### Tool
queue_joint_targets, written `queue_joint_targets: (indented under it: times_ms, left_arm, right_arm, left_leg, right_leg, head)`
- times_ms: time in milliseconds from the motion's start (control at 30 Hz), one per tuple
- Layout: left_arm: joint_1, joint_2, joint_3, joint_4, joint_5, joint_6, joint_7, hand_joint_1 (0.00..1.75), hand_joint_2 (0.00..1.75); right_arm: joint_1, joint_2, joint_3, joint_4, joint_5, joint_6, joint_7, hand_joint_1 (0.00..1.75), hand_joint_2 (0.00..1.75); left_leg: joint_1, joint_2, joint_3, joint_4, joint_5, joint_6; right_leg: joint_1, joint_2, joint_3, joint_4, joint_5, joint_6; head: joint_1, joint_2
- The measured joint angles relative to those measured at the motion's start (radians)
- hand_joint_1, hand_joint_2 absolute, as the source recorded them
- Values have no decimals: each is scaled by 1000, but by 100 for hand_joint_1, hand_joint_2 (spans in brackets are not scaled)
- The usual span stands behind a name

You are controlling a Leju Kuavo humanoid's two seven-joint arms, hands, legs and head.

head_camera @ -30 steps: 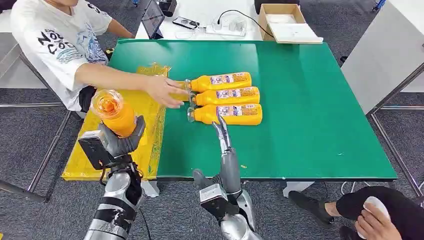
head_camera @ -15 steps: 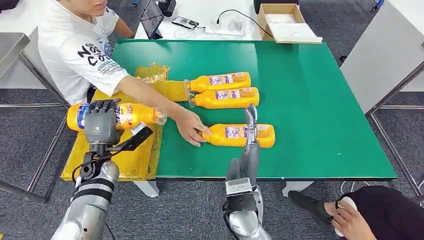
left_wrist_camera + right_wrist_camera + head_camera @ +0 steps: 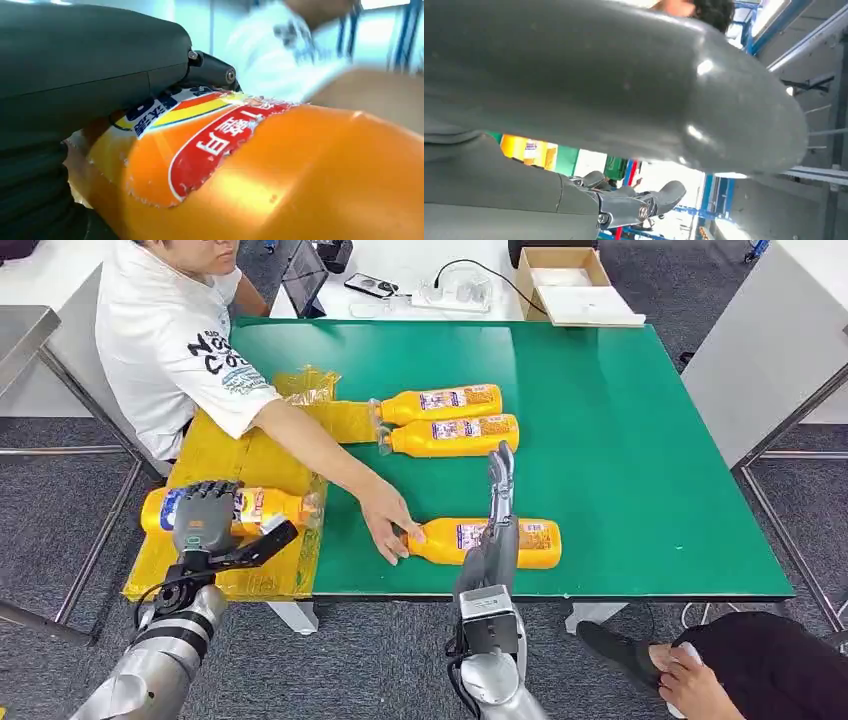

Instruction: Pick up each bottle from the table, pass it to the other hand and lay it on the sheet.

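Observation:
My left hand (image 3: 203, 521) grips an orange bottle (image 3: 262, 507) around its labelled middle, holding it level just over the yellow sheet (image 3: 228, 452) at the table's left end. The left wrist view shows the same bottle (image 3: 280, 170) pressed against my left hand (image 3: 90, 75). My right hand (image 3: 497, 498) is held edge-on with straight fingers and holds nothing, above a second bottle (image 3: 535, 542) lying near the table's front edge. A person's hand (image 3: 385, 523) touches that bottle's cap end. Two more bottles (image 3: 442, 401) (image 3: 452, 434) lie side by side mid-table. The right wrist view shows my right hand (image 3: 624, 75) close up.
The person leans in from the left, with an arm (image 3: 315, 445) reaching across the sheet. The green table (image 3: 640, 440) has free room on its right half. A cardboard box (image 3: 570, 282) and cables sit on a white table behind. Another person's foot (image 3: 620, 650) is at lower right.
My left hand has lowered its bottle toward the sheet. The person slid the near bottle further toward the front edge. My right hand barely moved.

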Motion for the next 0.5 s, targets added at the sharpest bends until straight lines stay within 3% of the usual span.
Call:
queue_joint_targets:
  times_ms: [133, 167, 267, 333, 367, 400, 433, 500]
  left_arm:
    - [-26, 5, -3, 89, 30, -52, -9, 175, 175]
    - [-32, 5, -3, 102, 39, -61, -14, 154, 175]
    - [-48, 11, -3, 135, 54, -93, -26, 154, 175]
    - [-56, 13, -3, 149, 62, -116, -32, 28, 175]
    - [-60, 14, -3, 153, 63, -126, -34, 0, 175]
    - [-64, 16, -3, 159, 66, -135, -34, 0, 175]
    - [-66, 17, -3, 164, 69, -142, -37, 0, 0]
    - [-69, 18, -3, 171, 83, -167, -51, 0, 0]
  right_arm:
    - [-2, 1, -2, 17, 14, 18, 0, 0, 0]
    - [-4, 2, -2, 22, 15, 20, 0, 0, 0]
    - [-5, 5, -5, 35, 16, 27, 0, 0, 0]
    - [-5, 9, -7, 41, 16, 29, 0, 0, 0]
    - [-5, 10, -8, 44, 16, 30, 0, 0, 0]
    - [-5, 11, -9, 48, 16, 32, 0, 0, 0]
    - [-5, 11, -10, 50, 16, 35, 0, 0, 0]
    - [-6, 12, -14, 56, 16, 39, 0, 0, 0]
  left_leg:
    - [0, -1, 0, 0, 0, 0]
    - [0, -1, 1, 0, 0, 0]
    - [0, -1, 3, 0, 0, 0]
    - [0, -1, 5, 0, 0, 0]
    - [0, -1, 6, 0, 0, 0]
    - [0, -1, 7, 0, 0, 0]
    - [0, -1, 8, 0, 0, 0]
    - [0, -2, 10, 0, -1, 0]
  right_leg:
    - [0, 0, 1, 0, 0, 0]
    - [0, 0, 1, 0, 0, 0]
    - [0, 0, 4, 0, -1, 0]
    - [0, 0, 5, 0, -1, 0]
    - [0, 0, 7, 0, -1, 0]
    - [0, 0, 8, 0, -1, 0]
    - [0, 0, 9, 0, -1, 0]
    - [0, 0, 11, 0, -1, 0]
  head:
    - [0, 0]
    - [0, 0]
    - [0, 0]
    - [0, 0]
    - [0, 0]
    - [0, 0]
    - [0, 0]
    - [0, 0]
